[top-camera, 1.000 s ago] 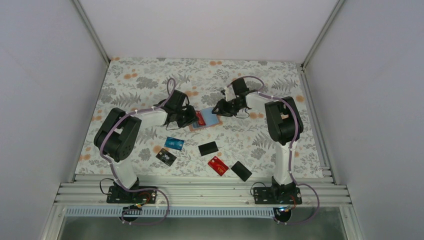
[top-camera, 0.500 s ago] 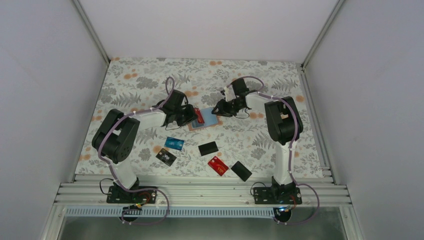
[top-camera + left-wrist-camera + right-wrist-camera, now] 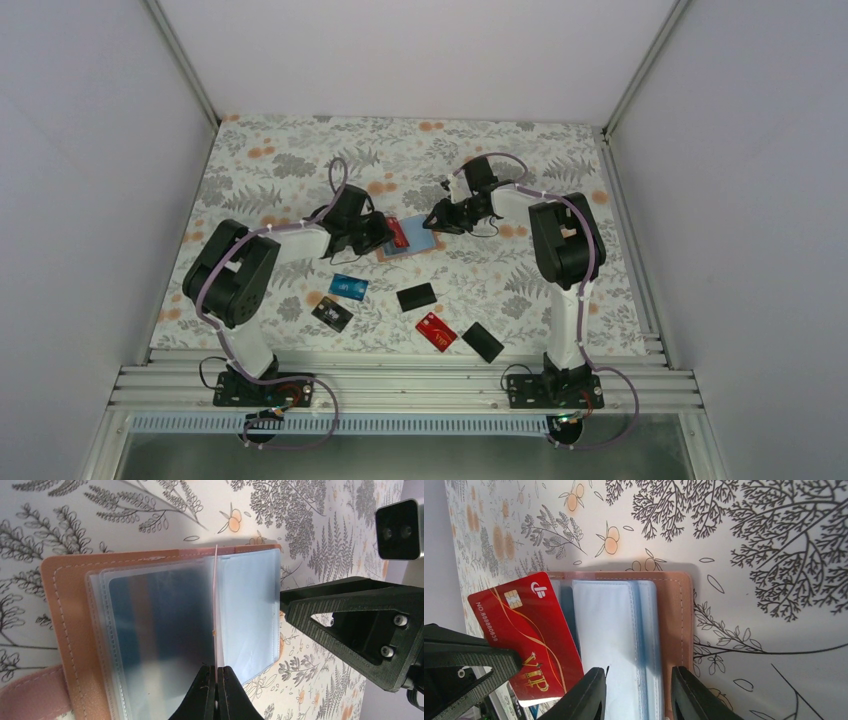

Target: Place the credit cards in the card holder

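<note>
Card holder (image 3: 412,243) lies open mid-table. Left gripper (image 3: 216,679) is pinched tight on red card (image 3: 524,630), held edge-on over the clear sleeves (image 3: 165,630). Right gripper (image 3: 639,692) has jaws parted, straddling the sleeves' other side. Loose cards (image 3: 416,296) lie nearer the arm bases.

floral-patterned table (image 3: 280,170) with open card holder (image 3: 418,244), blue card (image 3: 348,287), red card (image 3: 436,331), three black cards (image 3: 416,296)

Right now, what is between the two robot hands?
In the top view, the open card holder lies between the left gripper and right gripper, with the left one's red card over it.
</note>
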You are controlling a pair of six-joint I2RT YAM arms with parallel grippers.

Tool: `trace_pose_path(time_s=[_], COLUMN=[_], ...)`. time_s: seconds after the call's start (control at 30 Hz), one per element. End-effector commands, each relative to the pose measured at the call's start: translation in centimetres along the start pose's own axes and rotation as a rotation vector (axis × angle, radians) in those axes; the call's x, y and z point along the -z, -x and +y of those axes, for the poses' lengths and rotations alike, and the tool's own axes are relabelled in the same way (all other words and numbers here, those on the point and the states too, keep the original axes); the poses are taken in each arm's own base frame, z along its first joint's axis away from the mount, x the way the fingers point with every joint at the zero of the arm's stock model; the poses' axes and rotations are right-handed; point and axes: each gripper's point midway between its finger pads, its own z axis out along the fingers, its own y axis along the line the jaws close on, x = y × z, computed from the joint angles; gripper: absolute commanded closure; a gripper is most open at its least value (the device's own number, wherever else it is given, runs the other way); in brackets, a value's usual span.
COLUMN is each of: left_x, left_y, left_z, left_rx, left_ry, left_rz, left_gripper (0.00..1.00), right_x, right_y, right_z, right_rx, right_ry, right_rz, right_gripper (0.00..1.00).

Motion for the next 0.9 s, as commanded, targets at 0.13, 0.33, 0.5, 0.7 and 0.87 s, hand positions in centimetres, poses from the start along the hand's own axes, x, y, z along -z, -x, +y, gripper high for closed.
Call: trace_pose_path(time_s=[0.13, 0.33, 0.5, 0.7, 0.87], left_x=[0.3, -0.2, -0.5, -0.6, -0.6], left_y=[-0.5, -1.1, -1.7, -2.3, -2.5], left_z=[0.1, 0.3, 0.3, 0.7, 1.4], left_rx=[0.061, 0.096, 0.126, 0.157, 0.168], left_ry=[-0.039, -0.053, -0.072, -0.068, -0.045], left_rz=[0.003, 0.035, 0.061, 0.088, 0.089], left_gripper=[0.98, 0.98, 0.98, 0.98, 0.98], right_x=[-1.5, -1.6, -1.7, -1.7, -1.7], right_y=[-1.5, -1.6, -1.8, -1.8, -1.8], right_z=[-1.4, -1.4, -1.5, -1.4, -1.5], right_rx=[-0.026, -0.027, -0.028, -0.024, -0.025], right_ry=[-0.013, -0.01, -0.011, -0.01, -0.011], right_rz=[0.052, 0.058, 0.063, 0.062, 0.063], right_gripper=[0.65, 0.65, 0.65, 0.65, 0.65])
